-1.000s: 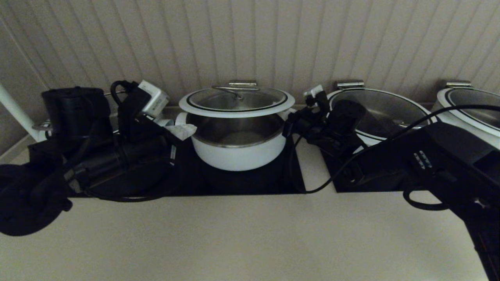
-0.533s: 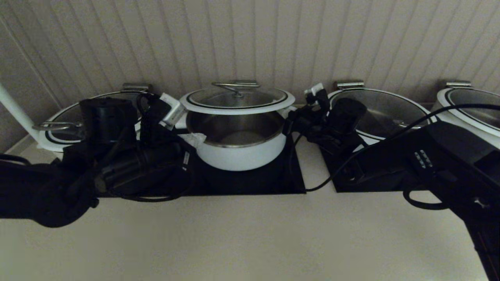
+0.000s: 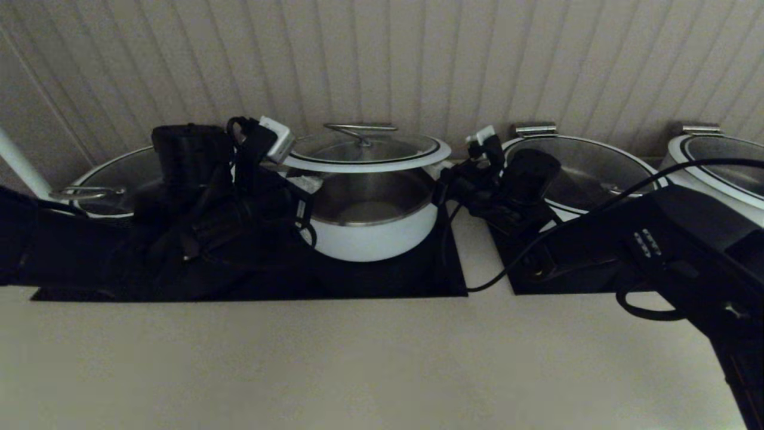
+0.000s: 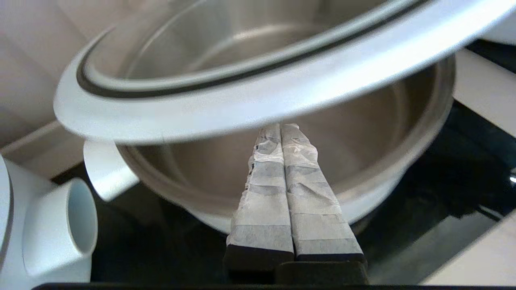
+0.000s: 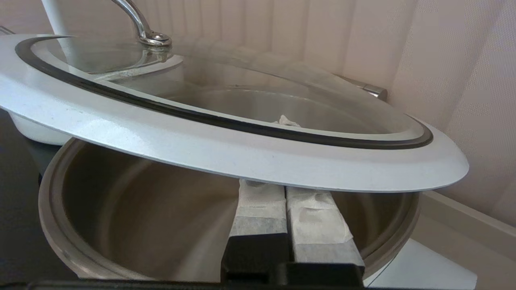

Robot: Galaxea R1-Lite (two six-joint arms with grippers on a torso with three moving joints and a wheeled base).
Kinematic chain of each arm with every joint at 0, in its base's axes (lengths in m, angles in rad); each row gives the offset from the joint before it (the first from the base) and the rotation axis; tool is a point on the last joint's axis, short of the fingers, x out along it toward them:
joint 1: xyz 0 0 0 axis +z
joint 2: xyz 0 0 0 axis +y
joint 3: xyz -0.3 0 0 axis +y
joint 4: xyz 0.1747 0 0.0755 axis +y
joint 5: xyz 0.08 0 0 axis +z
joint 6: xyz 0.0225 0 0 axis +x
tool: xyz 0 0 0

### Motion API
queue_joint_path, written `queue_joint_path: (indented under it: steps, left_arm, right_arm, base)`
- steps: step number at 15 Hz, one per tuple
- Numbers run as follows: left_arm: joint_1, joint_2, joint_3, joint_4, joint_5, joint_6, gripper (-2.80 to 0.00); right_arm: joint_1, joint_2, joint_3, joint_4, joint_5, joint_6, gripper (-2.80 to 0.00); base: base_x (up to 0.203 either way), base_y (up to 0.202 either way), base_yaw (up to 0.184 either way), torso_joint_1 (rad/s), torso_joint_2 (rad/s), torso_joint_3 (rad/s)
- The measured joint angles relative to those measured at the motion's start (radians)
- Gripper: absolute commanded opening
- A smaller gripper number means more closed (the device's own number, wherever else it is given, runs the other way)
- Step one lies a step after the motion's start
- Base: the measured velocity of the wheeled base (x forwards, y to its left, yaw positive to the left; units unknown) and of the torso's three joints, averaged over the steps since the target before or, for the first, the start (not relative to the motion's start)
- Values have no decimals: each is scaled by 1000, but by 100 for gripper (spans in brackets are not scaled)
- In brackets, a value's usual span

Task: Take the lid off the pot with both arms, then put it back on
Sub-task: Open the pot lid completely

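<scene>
No text, label, brand, number or sign can be read anywhere in these views, neither on the lid (image 3: 365, 149), the pot (image 3: 373, 230), nor the arms.

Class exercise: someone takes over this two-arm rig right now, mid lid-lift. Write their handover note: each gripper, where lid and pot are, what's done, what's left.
Left gripper: shut, fingers pressed together, tips under the lid's white rim on the left side.
Right gripper: shut, tips under the rim on the right side.
Lid: raised above the pot, a clear gap between them, not clamped.
Pot: open, on the black cooktop, nothing visible inside.
Done: lid lifted off.
Left: lower it squarely onto the pot, then draw both grippers out.
</scene>
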Motion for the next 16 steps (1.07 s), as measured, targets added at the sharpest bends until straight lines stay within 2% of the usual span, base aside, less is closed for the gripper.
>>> queue_joint_path:
  steps: [4,8,12,16]
  left_arm:
    - [1,29,-51,2,12,-1,-280]
    - [1,41,-65,4,12,-3,-280]
    - [1,42,-66,2,12,-3,-280]
    - [1,42,-67,1,12,-3,-280]
  right_arm:
    - [0,-14,36,-5,0,-7,-280]
    - [-15,-75,165,-11,0,-14,-280]
    - [-64,-186,387,-28,1,-24,-280]
    - [-129,-384,705,-54,1,-20,-280]
  base:
    - [0,0,0,0,0,0]
    - [0,0,0,0,0,0]
    - [0,0,0,0,0,0]
    - [0,0,0,0,0,0]
